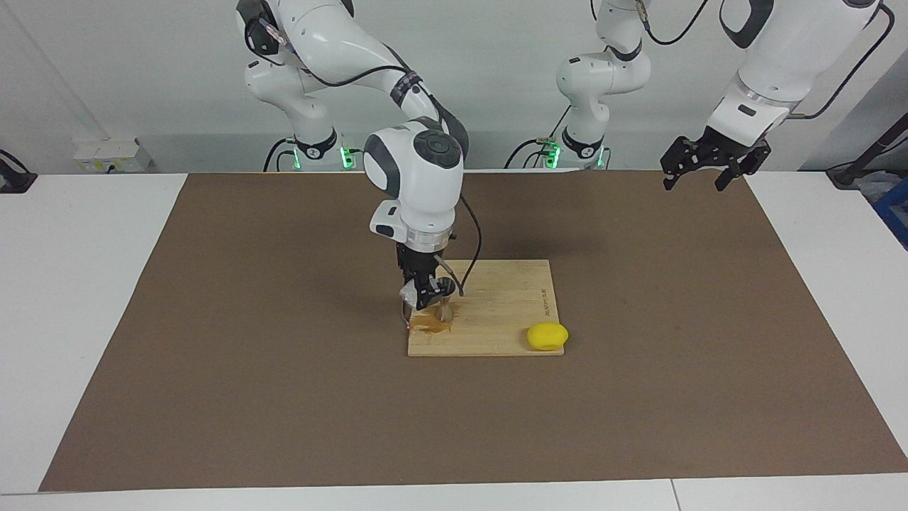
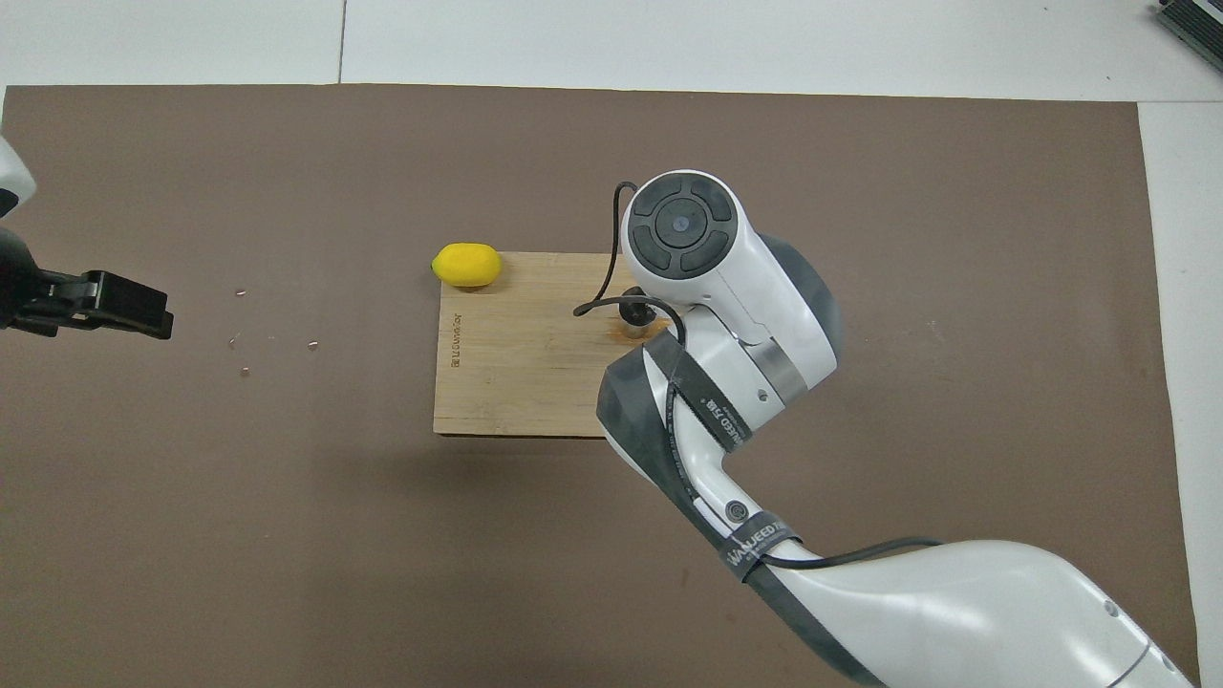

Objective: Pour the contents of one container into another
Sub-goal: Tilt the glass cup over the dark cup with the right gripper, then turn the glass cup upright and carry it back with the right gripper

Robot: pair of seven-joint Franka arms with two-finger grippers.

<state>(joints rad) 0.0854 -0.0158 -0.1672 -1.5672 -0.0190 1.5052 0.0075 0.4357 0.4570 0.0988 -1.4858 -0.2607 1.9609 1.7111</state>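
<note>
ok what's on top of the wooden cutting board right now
A lemon on one corner, a brownish wet patch, and over it the right gripper with a tilted glass. The jigger is hard to make out.

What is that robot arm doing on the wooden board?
The right gripper is down over the wooden cutting board, holding something tilted above the grey metal jigger; the glass itself is hard to make out there. A brownish puddle lies on the board beside the jigger. A yellow lemon sits at the board's corner. The left gripper waits in the air over the brown mat, holding nothing.
</note>
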